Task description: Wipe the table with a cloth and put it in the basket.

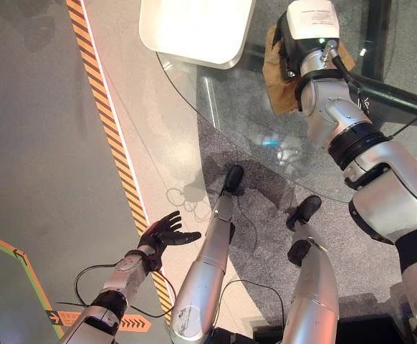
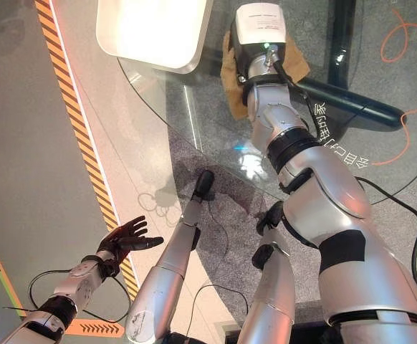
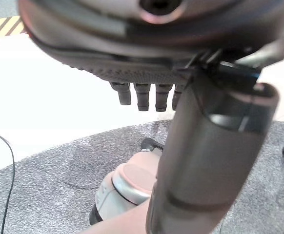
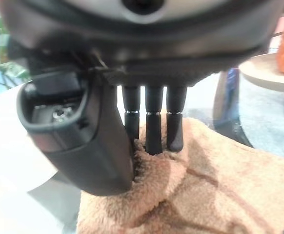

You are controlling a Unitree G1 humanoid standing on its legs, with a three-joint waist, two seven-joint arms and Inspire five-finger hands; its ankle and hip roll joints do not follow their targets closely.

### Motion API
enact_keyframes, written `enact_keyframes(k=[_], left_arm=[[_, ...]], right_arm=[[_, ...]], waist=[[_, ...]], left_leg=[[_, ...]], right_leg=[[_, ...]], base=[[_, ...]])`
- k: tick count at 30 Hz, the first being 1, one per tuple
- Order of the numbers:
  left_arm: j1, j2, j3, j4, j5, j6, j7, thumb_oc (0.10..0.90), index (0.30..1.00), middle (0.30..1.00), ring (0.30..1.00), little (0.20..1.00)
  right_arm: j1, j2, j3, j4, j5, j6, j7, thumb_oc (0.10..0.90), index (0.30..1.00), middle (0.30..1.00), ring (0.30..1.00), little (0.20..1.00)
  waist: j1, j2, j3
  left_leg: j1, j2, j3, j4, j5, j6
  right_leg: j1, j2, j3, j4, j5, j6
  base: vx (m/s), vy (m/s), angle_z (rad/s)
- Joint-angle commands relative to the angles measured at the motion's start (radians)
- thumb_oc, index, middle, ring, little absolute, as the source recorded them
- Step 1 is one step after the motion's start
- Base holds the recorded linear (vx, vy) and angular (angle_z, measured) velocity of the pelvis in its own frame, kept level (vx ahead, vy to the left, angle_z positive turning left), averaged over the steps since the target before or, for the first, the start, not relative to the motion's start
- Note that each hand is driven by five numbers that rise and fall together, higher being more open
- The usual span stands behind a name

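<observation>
With straight fingers the right hand grips the tan cloth between thumb and fingers on the glass table just beside the white basket, so, unpinched, the cloth may bunch or slip free while wiping.

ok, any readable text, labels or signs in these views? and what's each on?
White characters on the dark surface under the round glass tabletop: reversed, not legible.
Grey print on the white wrist camera box: too small to read.
Orange floor marker: arrows, no words.
</observation>
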Motion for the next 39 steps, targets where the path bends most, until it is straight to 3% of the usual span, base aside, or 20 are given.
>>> enact_keyframes(k=[1, 23, 34, 39], left_arm=[[0.101, 0.073, -0.016, 0.022, -0.027, -0.021, -0.025, 0.8, 0.9, 0.9, 0.9, 0.9], [0.072, 0.128, 0.006, 0.069, -0.087, -0.01, -0.069, 0.8, 0.9, 0.9, 0.9, 0.9], [0.054, 0.155, 0.025, 0.09, -0.112, 0.002, -0.079, 0.8, 0.9, 0.9, 0.9, 0.9], [0.038, 0.162, 0.029, 0.098, -0.114, 0.012, -0.078, 0.8, 0.9, 0.9, 0.9, 0.9]], right_arm=[[-0.132, -0.17, 0.015, 0.062, 0.001, 0.091, -0.092, 0.1, 0.3, 0.3, 0.3, 0.2], [-0.145, -0.362, -0.004, 0.166, 0.07, 0.229, -0.161, 0.1, 0.3, 0.3, 0.3, 0.2], [-0.121, -0.427, -0.044, 0.181, 0.116, 0.261, -0.198, 0.1, 0.3, 0.3, 0.3, 0.2], [-0.104, -0.433, -0.061, 0.155, 0.138, 0.238, -0.2, 0.1, 0.3, 0.3, 0.3, 0.2]], waist=[[-0.004, 0.0, -0.018], [-0.072, -0.019, -0.018], [-0.103, -0.034, -0.018], [-0.113, -0.045, -0.018]], left_leg=[[-0.019, -0.017, 0.082, 0.059, -0.054, 0.085], [-0.014, 0.007, 0.12, 0.048, -0.064, 0.084], [-0.016, 0.017, 0.133, 0.045, -0.068, 0.083], [-0.009, 0.019, 0.134, 0.04, -0.069, 0.082]], right_leg=[[0.059, -0.012, -0.024, -0.087, 0.045, 0.049], [0.043, 0.002, 0.013, -0.116, 0.063, 0.053], [0.044, 0.014, 0.027, -0.134, 0.073, 0.056], [0.053, 0.021, 0.029, -0.145, 0.077, 0.057]], base=[[0.0, 0.0, 0.0], [-0.01, -0.008, -0.02], [-0.01, -0.001, -0.06], [-0.01, -0.012, -0.03]])
